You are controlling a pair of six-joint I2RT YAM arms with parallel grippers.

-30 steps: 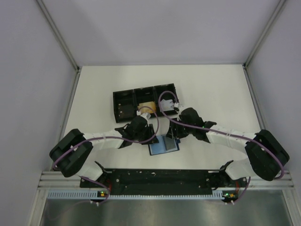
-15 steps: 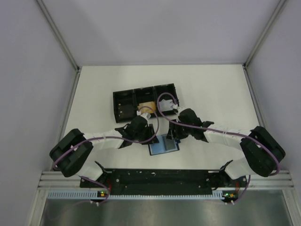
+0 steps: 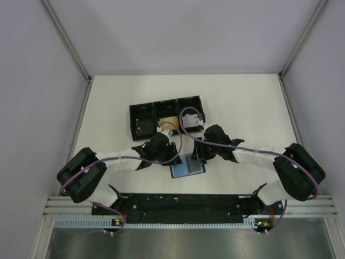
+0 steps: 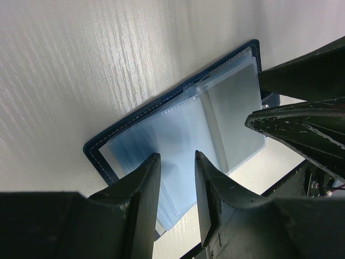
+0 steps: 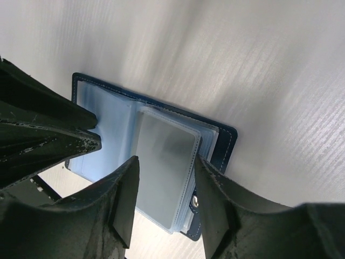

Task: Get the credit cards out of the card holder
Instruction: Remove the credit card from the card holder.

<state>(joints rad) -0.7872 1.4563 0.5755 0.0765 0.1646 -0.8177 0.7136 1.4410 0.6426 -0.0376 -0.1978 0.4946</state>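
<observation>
1. Where the table comes toward the middle of its near edge, the dark-blue card holder lies flat and opened out, with its pale blue-grey inside and clear sleeves facing up.
2. In the right wrist view, a grey card sits in the uppermost clear sleeve on one half of the card holder. A small snap tab shows at that half's edge.
3. The right gripper stands astride that sleeve with its jaws apart and one finger at each long edge of the grey card. I cannot tell whether they pinch it or only stand beside it.
4. The left gripper is down on the other half of the card holder. Its jaws are partly open, the blue sleeves show through the gap, and nothing is held between them.
5. From above, the left gripper is at the holder's left edge and the right gripper is at its far right corner, so the two are close together.
6. Just beyond them, toward the far edge, sits a black three-compartment tray.
7. An orange-tan card lies in the tray's middle compartment.
8. Purple cables loop along both arms.
</observation>
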